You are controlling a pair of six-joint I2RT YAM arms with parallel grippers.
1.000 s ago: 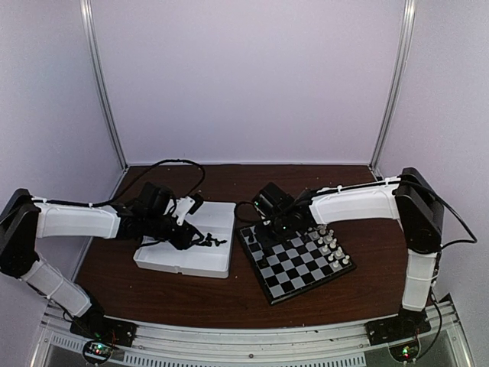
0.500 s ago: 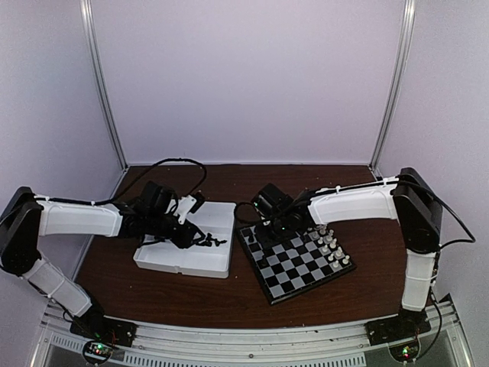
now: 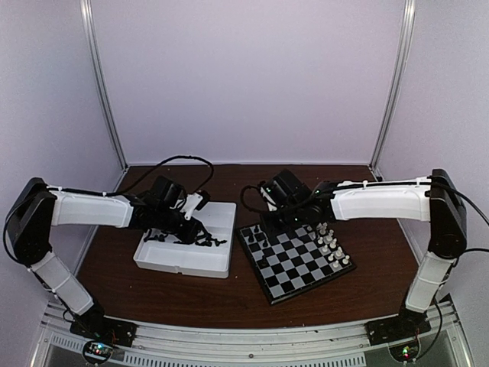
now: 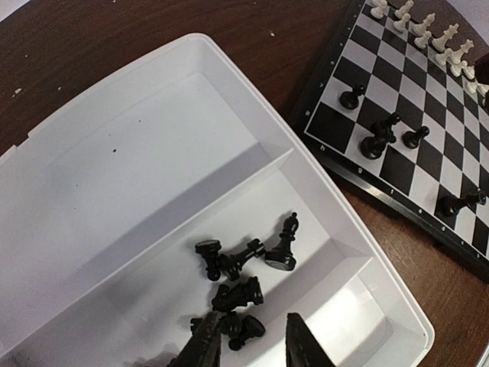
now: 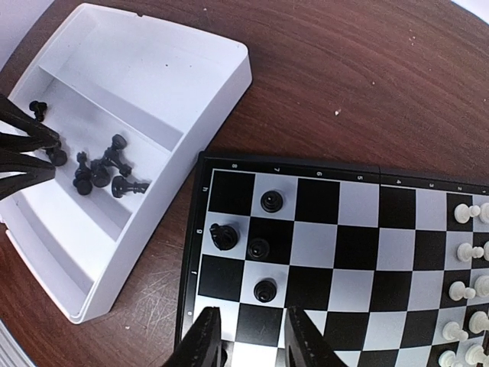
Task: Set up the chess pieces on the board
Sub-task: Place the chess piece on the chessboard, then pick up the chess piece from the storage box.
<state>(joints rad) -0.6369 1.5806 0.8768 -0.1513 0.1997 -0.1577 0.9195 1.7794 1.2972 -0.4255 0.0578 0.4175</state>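
Note:
Several black chess pieces [image 4: 241,294] lie in a loose heap in the white tray [image 4: 252,160]. My left gripper [image 4: 252,348] hangs low over the heap, open, with one piece lying between its fingers against the left one. From above, the left gripper [image 3: 197,229] is over the tray's middle compartment. The board [image 5: 367,245] carries several upright black pieces [image 5: 259,248] near its tray-side corner. My right gripper [image 5: 250,340] hovers above that corner, open with nothing in it. The top view shows the right gripper [image 3: 269,222] at the board's [image 3: 294,264] far left corner.
White pieces [image 3: 330,243] stand in two rows along the board's right side. The tray [image 3: 221,260] sits just left of the board on the brown table. Partition walls divide the tray. Cables loop behind both wrists.
My right gripper has opened and lifted back from the board's corner, and its arm now stretches further right. My left arm has reached deeper over the tray's heap, its jaws a little narrower.

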